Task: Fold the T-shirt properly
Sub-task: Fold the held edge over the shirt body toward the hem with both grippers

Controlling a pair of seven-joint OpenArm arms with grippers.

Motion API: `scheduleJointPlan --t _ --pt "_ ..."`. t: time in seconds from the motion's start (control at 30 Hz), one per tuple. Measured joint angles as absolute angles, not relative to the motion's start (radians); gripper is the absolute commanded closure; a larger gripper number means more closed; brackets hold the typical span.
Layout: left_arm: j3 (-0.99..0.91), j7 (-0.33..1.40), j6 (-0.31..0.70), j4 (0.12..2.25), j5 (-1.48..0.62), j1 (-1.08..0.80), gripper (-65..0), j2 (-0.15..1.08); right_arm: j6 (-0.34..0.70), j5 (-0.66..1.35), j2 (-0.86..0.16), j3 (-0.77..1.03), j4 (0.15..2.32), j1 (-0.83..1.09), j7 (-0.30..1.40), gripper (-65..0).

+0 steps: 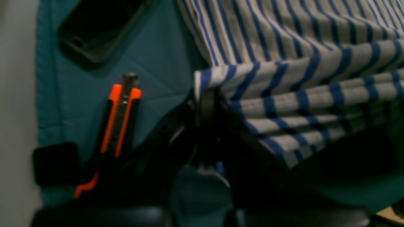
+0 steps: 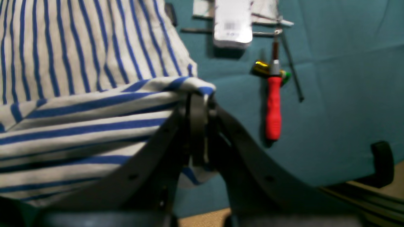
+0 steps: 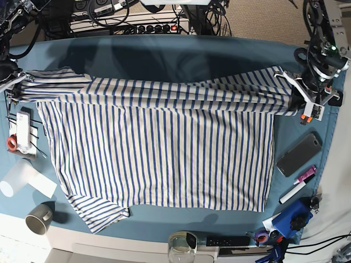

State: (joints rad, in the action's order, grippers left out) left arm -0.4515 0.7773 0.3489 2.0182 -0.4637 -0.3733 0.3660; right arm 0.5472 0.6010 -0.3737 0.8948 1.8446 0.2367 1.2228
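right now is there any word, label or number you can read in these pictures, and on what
None can be read.
White box: a barcode-like label, too blurred to read.
T-shirt: only blue stripes, no print showing.
Phone: no readable marking.

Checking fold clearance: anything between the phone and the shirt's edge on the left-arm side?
Base view: only bare tablecloth between the phone and the T-shirt edge; they lie apart.
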Motion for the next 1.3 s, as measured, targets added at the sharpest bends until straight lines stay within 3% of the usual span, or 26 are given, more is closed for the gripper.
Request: scheduleJointPlan --t 0.47,0.7,0.9,1.0,1.3 --pt "-0.449 0.765 0.349 2.017 -0.543 -0.307 0.0 0.383 0.52 0.531 -0.365 0.804 1.791 0.229 1.171 0.0" --pt "-0.326 0.76 0.346 1.932 -0.463 -0.241 0.0 0.385 0.52 0.521 -0.366 0.804 1.791 0.199 1.17 0.0" --pt "-0.27 0.764 0.259 1.858 -0.412 -0.174 0.0 0.383 0.521 0.502 -0.365 0.804 1.791 0.194 1.16 0.0" --pt "-0.27 0.761 0.267 1.858 -0.414 -0.154 0.0 0.384 0.521 0.503 -0.365 0.804 1.789 0.171 1.15 0.0" --pt "-0.27 0.76 0.281 1.858 -0.411 -0.155 0.0 0.385 0.519 0.475 -0.384 0.676 1.581 0.018 1.148 0.0"
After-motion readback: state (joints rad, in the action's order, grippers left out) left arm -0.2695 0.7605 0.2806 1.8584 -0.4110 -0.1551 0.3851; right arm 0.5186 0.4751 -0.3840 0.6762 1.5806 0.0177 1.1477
